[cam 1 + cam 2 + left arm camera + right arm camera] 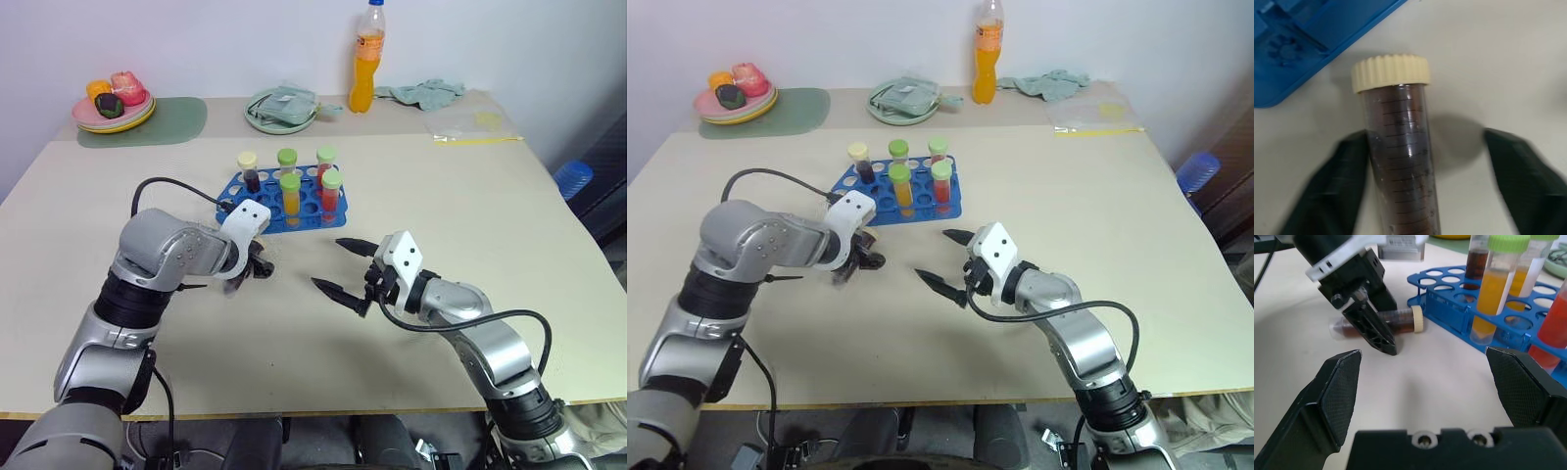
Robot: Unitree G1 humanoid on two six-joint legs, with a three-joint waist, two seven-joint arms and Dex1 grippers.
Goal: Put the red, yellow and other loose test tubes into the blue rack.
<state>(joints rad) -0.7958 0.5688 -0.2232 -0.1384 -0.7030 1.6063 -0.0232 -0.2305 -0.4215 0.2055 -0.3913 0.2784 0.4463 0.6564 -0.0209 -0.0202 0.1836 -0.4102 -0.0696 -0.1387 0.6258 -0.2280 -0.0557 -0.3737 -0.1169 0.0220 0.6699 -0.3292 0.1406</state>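
I'm at the pick step on what looks like the last loose test tube: the dark brown tube (1382, 320) with the pale yellow cap lies flat on the table (470, 196) just off the near-left corner of the blue rack (284, 201), cap end toward the rack. Left gripper (1369, 316) is down over it, fingers (1334, 181) straddling the barrel: one pad is touching the tube, the other stands apart, so they're partly open and not clamped on it yet. Right gripper (341, 266) hangs above bare table at about 4 o'clock from the rack, fingers spread wide and holding nothing. My read of the next move: finish the squeeze mid-barrel, lift, swing the tube upright cap-up, then drop it into a free hole. The front and left holes look open. The risk is the round barrel rolling away from the single contact pad before the far finger arrives. Count: five tubes already standing in the rack (one dark brown, two yellow-orange, two red; one pale yellow cap, four green), one tube on the table, six total. One rack. Beyond it are an orange drink bottle (366, 59) at about 1 o'clock, a plate with cloth (282, 108) at 12 o'clock and a plate of toy food (113, 103) at about 10 o'clock.
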